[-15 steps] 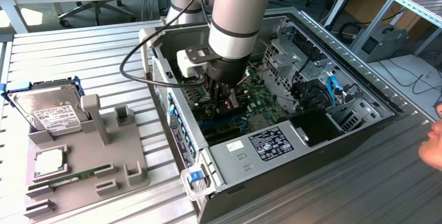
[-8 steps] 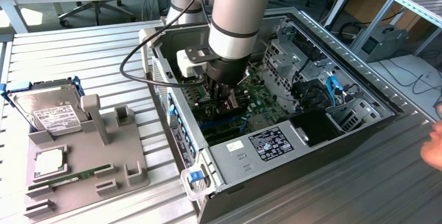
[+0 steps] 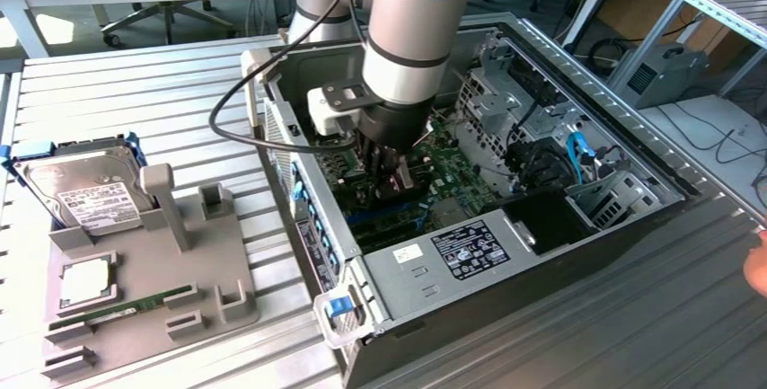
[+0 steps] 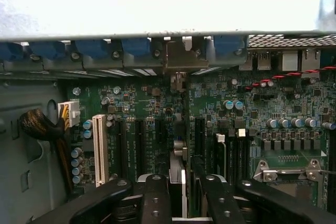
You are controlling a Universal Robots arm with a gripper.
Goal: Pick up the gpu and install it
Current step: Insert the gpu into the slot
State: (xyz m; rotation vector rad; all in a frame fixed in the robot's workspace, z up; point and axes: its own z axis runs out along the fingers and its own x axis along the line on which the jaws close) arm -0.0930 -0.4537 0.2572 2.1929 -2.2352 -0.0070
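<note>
In the exterior view, the gripper point(image 3: 390, 178) reached down into the open computer case point(image 3: 623, 218), over the green motherboard point(image 3: 462, 178) near the case's rear wall, while the hard drive point(image 3: 82, 193) and memory stick point(image 3: 120, 305) stood on the grey fixture point(image 3: 228, 277) well apart on the slatted table point(image 3: 144, 83). In the wrist view, the fingers point(image 4: 155, 198) were clamped on the gpu point(image 4: 178, 169), seen edge-on as a narrow slab standing upright between the black expansion slots point(image 4: 199, 140), its metal bracket point(image 4: 181, 59) up against the case's rear edge. As a judgement, the card could have sat slightly off its slot, so pressing down might have bent it or stressed the motherboard; the bracket might also have caught on the rear wall.
</note>
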